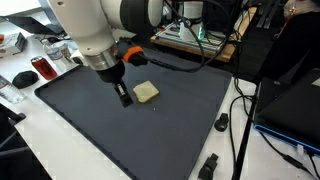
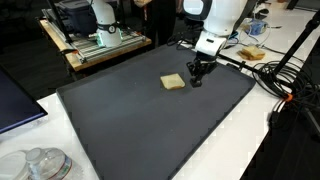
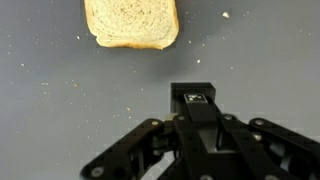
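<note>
A slice of white bread (image 1: 146, 92) (image 2: 173, 82) lies flat on the dark grey mat (image 1: 150, 135) (image 2: 140, 125). In the wrist view the bread slice (image 3: 132, 22) sits at the top edge, partly cut off. My gripper (image 1: 122, 98) (image 2: 196, 78) (image 3: 197, 92) points down at the mat just beside the slice and does not touch it. Its fingers are nearly closed, with nothing between them. Crumbs are scattered on the mat around it.
The mat lies on a white table (image 1: 60, 150). A red object (image 1: 43, 68) and clutter sit past one mat edge, small black items (image 1: 221, 123) and cables past another. A wooden rack with electronics (image 2: 100, 45), a laptop (image 2: 15, 100) and glassware (image 2: 40, 165) border the mat.
</note>
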### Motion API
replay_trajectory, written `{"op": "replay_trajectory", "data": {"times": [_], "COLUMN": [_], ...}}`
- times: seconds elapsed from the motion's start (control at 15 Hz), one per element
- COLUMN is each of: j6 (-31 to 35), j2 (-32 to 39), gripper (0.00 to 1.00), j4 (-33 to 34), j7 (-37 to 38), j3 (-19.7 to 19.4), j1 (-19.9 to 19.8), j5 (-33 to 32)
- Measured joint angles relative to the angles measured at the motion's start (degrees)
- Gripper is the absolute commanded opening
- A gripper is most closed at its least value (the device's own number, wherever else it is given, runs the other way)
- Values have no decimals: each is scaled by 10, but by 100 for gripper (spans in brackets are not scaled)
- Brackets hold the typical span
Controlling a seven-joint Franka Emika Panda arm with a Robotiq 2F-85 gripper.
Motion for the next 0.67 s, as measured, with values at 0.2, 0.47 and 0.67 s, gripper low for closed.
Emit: {"op": "replay_trajectory", "data": {"times": [0.2, 0.47, 0.67], "j6": [62, 141, 188], "j2": [-48, -119, -171], "gripper": [6, 6, 6], "j4": [-81, -197, -286], "j7": [0, 0, 0], "j3": [-1, -6, -10], "j1": [0, 0, 0], "j5": [0, -1, -5]}}
